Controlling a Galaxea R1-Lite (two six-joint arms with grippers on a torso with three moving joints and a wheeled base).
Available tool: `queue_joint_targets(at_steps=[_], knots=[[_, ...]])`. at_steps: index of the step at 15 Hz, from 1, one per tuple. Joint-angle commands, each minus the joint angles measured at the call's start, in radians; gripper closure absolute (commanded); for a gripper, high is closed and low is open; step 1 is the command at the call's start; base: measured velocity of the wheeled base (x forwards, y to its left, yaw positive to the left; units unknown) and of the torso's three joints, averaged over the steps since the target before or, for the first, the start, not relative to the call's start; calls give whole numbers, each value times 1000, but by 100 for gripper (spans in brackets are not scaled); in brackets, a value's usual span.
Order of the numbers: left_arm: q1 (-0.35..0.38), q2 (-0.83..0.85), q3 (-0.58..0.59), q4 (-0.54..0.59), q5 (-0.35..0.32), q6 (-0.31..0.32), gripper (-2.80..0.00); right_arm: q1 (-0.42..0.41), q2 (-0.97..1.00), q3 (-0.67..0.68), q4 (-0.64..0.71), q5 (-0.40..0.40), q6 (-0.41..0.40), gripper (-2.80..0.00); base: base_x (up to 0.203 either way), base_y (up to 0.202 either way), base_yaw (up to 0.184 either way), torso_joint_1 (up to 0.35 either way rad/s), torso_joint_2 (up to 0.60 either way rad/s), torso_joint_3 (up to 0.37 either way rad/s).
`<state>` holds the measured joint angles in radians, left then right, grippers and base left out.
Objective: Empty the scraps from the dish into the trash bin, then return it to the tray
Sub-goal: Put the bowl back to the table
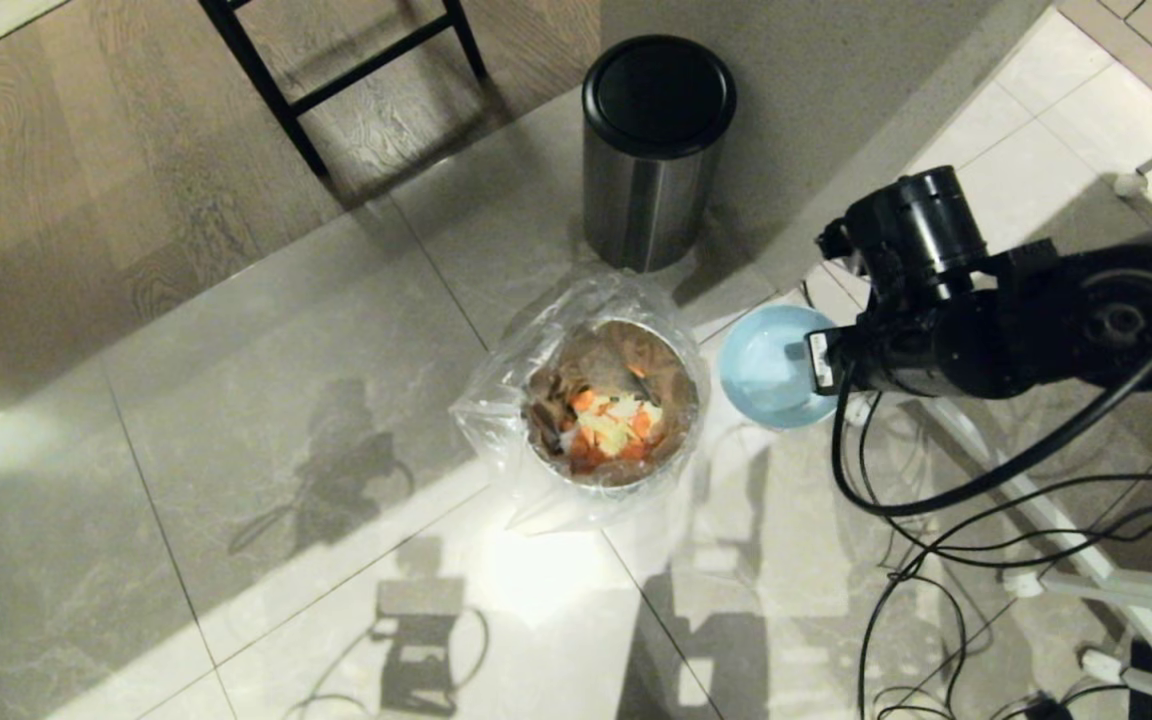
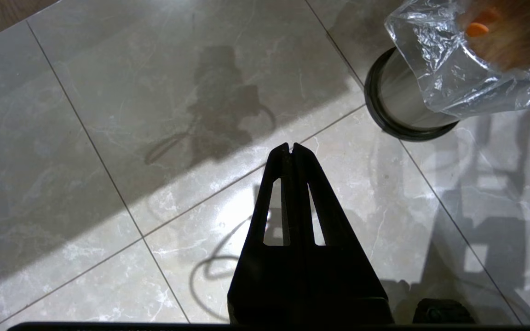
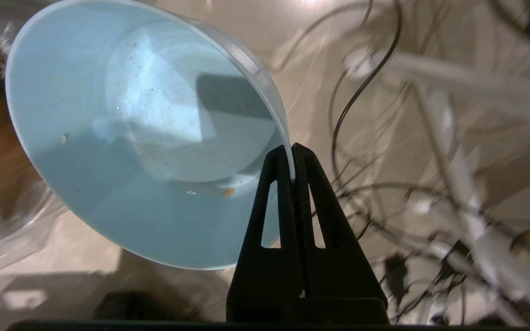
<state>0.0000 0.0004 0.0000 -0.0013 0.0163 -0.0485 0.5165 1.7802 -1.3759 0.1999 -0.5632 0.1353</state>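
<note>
Tiled floor (image 1: 236, 420) is lying under us; our right gripper (image 3: 292, 149) is pinching the dish (image 3: 122, 138) rim, beside the bin (image 1: 611, 400); left gripper (image 2: 291, 148) is hanging clenched, empty

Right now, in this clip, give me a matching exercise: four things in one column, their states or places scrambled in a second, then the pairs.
Things:
1. dish
2. scraps
3. left gripper
4. lidded bin

States:
A. lying inside the bagged trash bin
B. shut on nothing, above the floor tiles
C. nearly empty, rim pinched by the right gripper
D. standing closed behind the open bin

Pairs: 1-C, 2-A, 3-B, 4-D
</note>
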Motion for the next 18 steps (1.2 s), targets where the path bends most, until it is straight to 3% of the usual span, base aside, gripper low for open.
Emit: queue_joint_targets(at_steps=[1,10,12,15,18], knots=[[0,1,0,0,1,-1,0,-19,-8,35,-43,-3,-20,0,0,0,0,0,0,0],[0,0,0,0,1,-1,0,-132,-36,145,-83,-3,-37,0,0,0,0,0,0,0],[0,1,0,0,1,-1,0,-150,-38,194,-162,-3,-70,0,0,0,0,0,0,0],[0,1,0,0,1,-1,0,-190,-53,317,-398,19,-224,0,0,0,0,0,0,0],[0,1,0,0,1,-1,0,-229,-54,377,-492,56,-257,0,0,0,0,0,0,0]])
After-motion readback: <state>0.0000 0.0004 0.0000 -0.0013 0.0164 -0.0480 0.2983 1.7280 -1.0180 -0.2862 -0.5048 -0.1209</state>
